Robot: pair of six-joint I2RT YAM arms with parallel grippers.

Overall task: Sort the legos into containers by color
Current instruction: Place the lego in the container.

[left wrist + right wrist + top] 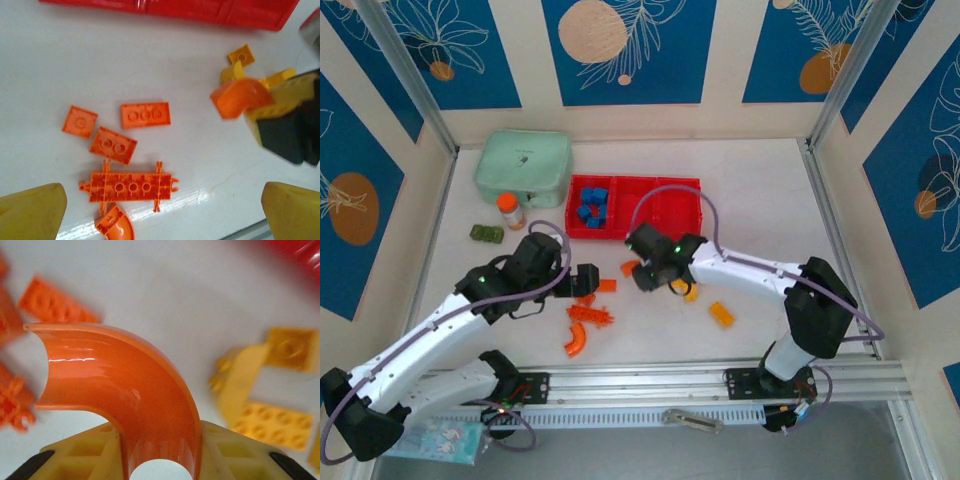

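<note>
Orange, glossy, curved lego (131, 382)

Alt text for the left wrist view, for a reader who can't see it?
The right gripper, shut on a curved orange lego, shows at the right over a white table. Several more orange legos lie loose ahead of the open left gripper, whose yellow fingers frame the bottom corners. The red tray runs along the top edge.
</note>
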